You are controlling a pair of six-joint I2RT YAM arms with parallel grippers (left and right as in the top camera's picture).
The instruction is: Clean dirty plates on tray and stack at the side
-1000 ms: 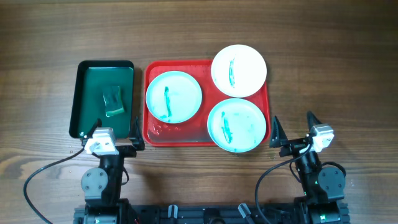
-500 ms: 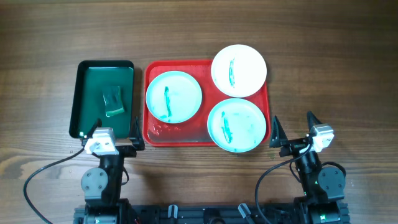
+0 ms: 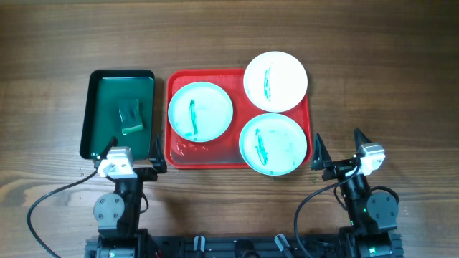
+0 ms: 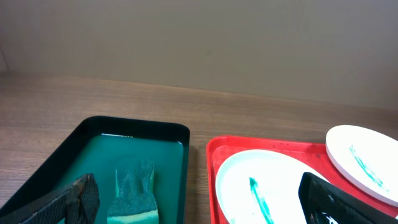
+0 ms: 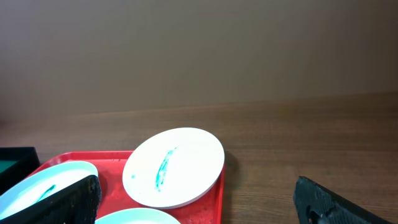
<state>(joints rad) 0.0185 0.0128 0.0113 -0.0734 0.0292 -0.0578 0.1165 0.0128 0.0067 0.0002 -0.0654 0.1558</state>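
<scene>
Three plates with teal-green smears lie on the red tray (image 3: 193,152): one at the left (image 3: 200,110), one at the front right (image 3: 273,143), and a whiter one (image 3: 275,81) resting on the tray's back right rim. My left gripper (image 3: 133,157) is open and empty at the front edge of the green tray. My right gripper (image 3: 338,149) is open and empty, right of the red tray's front corner. The left wrist view shows the left plate (image 4: 267,186) and the red tray (image 4: 212,155). The right wrist view shows the whiter plate (image 5: 174,165).
A dark green tray (image 3: 98,115) holding a green sponge (image 3: 130,115) sits left of the red tray; it also shows in the left wrist view (image 4: 74,146) with the sponge (image 4: 134,190). Bare wooden table (image 3: 387,86) lies to the right and behind.
</scene>
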